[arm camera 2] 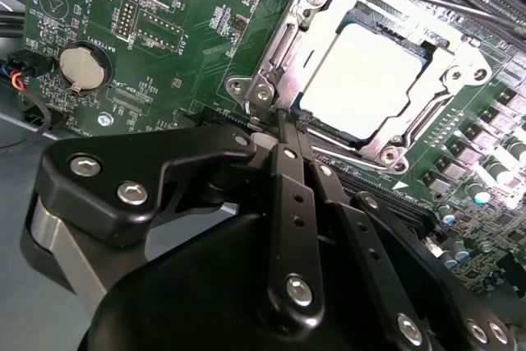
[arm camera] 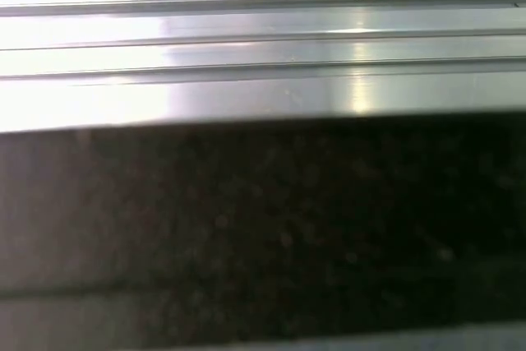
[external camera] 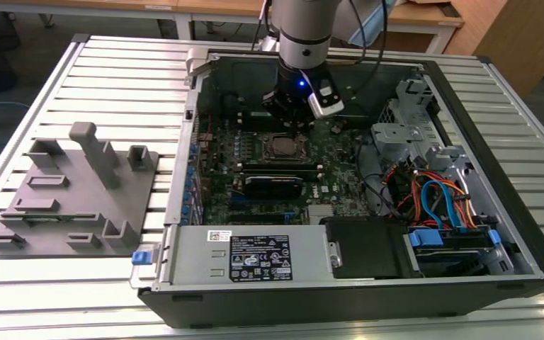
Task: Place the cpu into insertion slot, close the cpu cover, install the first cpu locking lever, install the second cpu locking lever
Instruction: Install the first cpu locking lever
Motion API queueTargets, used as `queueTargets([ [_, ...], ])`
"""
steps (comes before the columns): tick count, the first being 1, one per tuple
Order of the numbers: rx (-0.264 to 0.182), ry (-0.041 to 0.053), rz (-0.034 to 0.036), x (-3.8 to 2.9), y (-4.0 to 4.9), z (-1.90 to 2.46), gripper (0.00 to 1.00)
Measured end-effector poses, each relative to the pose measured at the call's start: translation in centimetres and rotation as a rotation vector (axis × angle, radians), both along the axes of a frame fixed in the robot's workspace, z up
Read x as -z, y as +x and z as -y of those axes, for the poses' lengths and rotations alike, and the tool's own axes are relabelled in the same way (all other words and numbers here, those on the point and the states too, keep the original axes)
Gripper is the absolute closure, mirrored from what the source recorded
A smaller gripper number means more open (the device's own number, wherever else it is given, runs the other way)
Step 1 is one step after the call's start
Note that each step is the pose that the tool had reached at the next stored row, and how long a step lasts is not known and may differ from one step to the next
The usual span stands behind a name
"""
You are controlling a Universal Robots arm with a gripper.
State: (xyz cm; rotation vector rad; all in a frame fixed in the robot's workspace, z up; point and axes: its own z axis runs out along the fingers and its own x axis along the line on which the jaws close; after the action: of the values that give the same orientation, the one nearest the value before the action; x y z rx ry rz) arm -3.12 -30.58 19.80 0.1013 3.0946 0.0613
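The cpu [arm camera 2: 370, 80], with its pale silvery top, lies flat in the insertion slot [external camera: 282, 146] on the green board. The cpu cover [arm camera 2: 289, 48], a silver frame, lies down around it, and the chip shows through its window. A thin metal locking lever [arm camera 2: 460, 7] runs along the socket's far side. My gripper [arm camera 2: 292, 121] is shut, its black fingers [arm camera 2: 283, 178] pressed side by side with the tips at the socket's near corner. They pinch nothing. In the exterior view the gripper [external camera: 294, 117] hangs inside the case just behind the socket.
The open computer case holds a grey power supply box [external camera: 244, 258] at the front and a drive cage with coloured cables [external camera: 442, 198] on the exterior view's right. A grey fixture [external camera: 74, 191] stands on the slatted table. A coin cell [arm camera 2: 85, 66] sits on the board. A dark case wall [arm camera: 263, 228] is close by.
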Motion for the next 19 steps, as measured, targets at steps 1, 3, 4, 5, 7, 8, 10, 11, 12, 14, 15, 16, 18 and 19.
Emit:
queueTargets([
  [1,0.000,0.0003,0.0001,-0.05,0.00,0.00,0.89],
  [3,0.000,0.0008,0.0000,-0.26,-0.02,0.00,0.89],
  [4,0.000,0.0011,0.0000,-0.37,-0.04,0.00,0.89],
  [5,0.000,0.0015,0.0000,-0.48,-0.07,0.00,0.89],
  [7,0.000,0.0027,0.0002,-0.65,-0.19,0.00,0.89],
  [8,0.000,0.0035,0.0005,-0.73,-0.29,0.00,0.89],
  [10,0.000,0.0050,0.0015,-1.00,-0.45,0.00,0.89],
  [11,0.000,0.0059,0.0021,-1.18,-0.51,0.00,0.89],
  [12,0.000,0.0068,0.0027,-1.37,-0.55,0.00,0.89],
  [14,0.000,0.0085,0.0037,-1.70,-0.65,0.00,0.89],
  [15,0.000,0.0099,0.0045,-1.77,-0.72,0.00,0.89],
  [16,0.000,0.0119,0.0052,-1.80,-0.80,0.00,0.89],
  [18,-0.001,0.0153,0.0065,-1.83,-1.07,0.00,0.89],
  [19,-0.001,0.0167,0.0072,-1.83,-1.22,0.00,0.89],
])
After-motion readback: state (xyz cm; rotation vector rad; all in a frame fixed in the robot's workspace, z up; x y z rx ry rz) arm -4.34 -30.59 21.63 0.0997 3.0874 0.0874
